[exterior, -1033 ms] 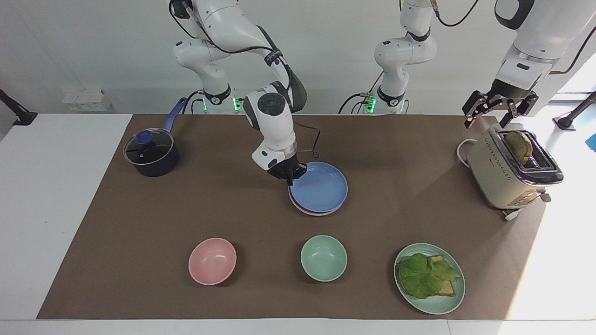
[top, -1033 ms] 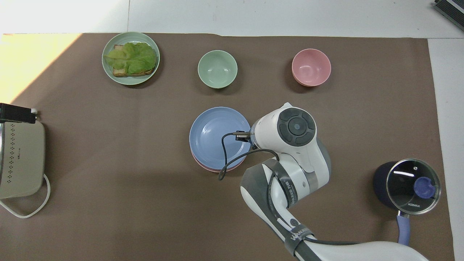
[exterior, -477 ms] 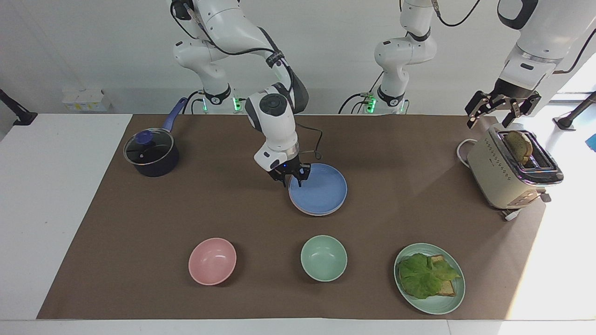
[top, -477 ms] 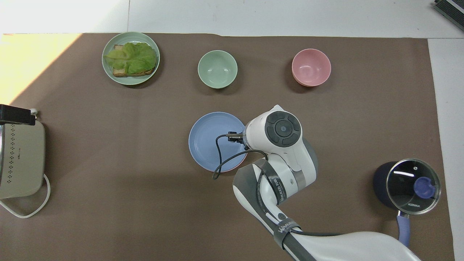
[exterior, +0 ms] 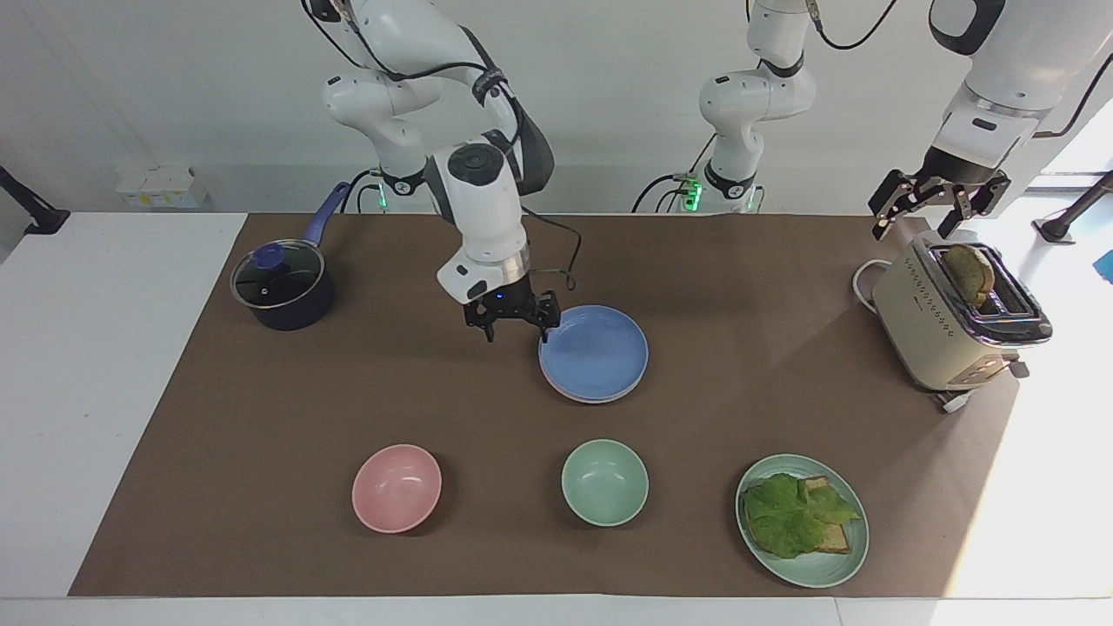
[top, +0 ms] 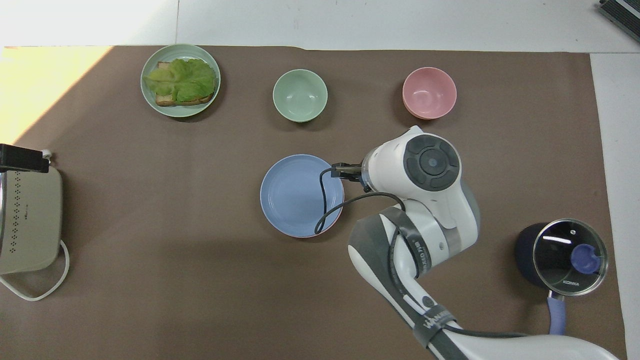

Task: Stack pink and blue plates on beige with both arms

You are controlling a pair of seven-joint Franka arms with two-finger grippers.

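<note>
The round matte blue plate (exterior: 595, 352) lies on the pale pink plate (exterior: 581, 396) in the middle of the worktop, any beige plate hidden, while the right gripper (exterior: 512, 318) hangs beside it, jaws open and empty, and the left gripper (exterior: 935, 202) waits open over the cream toaster (exterior: 930, 326).

Blue plate (exterior: 596, 352): matt, smooth. Tabletop (exterior: 122, 348) covering: brown, matt, paper-like. Saucepan (exterior: 283, 291): dark body, glossy glass lid. Toaster (exterior: 943, 326): cream casing, satin, with shiny metal top. Both arms: glossy white shells.
</note>
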